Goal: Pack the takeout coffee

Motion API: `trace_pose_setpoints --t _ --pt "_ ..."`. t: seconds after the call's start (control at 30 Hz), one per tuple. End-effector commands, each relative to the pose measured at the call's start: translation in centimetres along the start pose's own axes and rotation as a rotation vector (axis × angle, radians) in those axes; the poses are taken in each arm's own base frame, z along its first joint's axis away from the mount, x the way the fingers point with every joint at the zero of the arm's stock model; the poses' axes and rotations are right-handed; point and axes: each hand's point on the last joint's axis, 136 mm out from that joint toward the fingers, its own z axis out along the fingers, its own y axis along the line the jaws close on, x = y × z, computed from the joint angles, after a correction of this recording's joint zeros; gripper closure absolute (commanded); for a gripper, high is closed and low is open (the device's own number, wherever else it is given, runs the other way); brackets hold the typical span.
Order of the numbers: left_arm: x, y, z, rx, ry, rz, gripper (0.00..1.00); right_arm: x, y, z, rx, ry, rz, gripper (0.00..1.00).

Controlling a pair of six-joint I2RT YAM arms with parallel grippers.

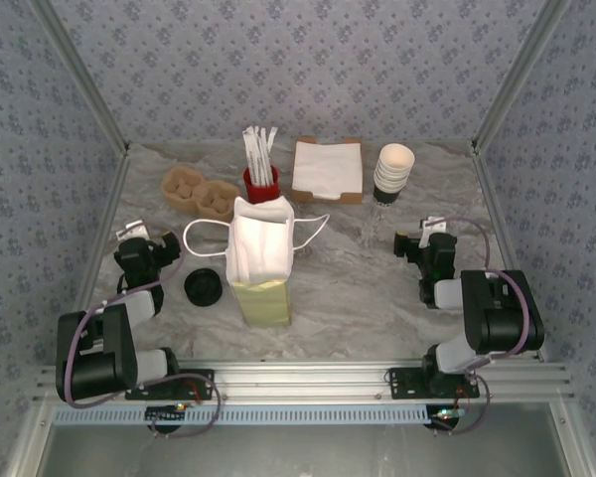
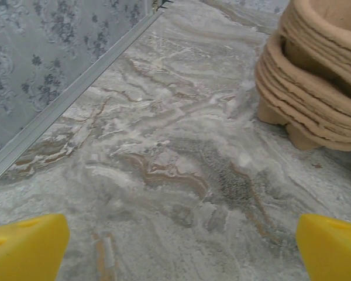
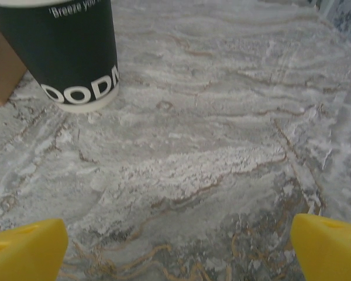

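Takeout coffee, small with round black lid; left tool and right tool wide, empty.

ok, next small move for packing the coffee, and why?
Probably swing the left hand toward the takeout coffee: that hand is open and empty, facing the stack of pulp carriers, while the black-lidded cup stands close by on its right, just left of the paper bag.

walls: grey-blue floral paper | tabletop: grey marble pattern | near edge: aluminium rail
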Motion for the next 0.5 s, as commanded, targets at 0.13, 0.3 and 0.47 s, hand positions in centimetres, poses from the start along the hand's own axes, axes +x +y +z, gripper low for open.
trace_pose_setpoints --t 0.13,0.3,0.47 --pt "-1.7 -4.7 0.5 0.156 -0.118 0.07 0.01 -1.9 -0.6 0.9 0.027 -0.021 0.0 0.0" --pt "-0.2 -5.8 2.4 0.168 -0.097 0.109 0.01 -2.0 -0.6 0.9 0.029 -0.023 0.0 0.0" --pt "-0.1 -6.2 3.1 0.139 -0.048 0.141 0.01 -2.0 -0.6 0.9 0.026 -0.022 0.001 0.0"
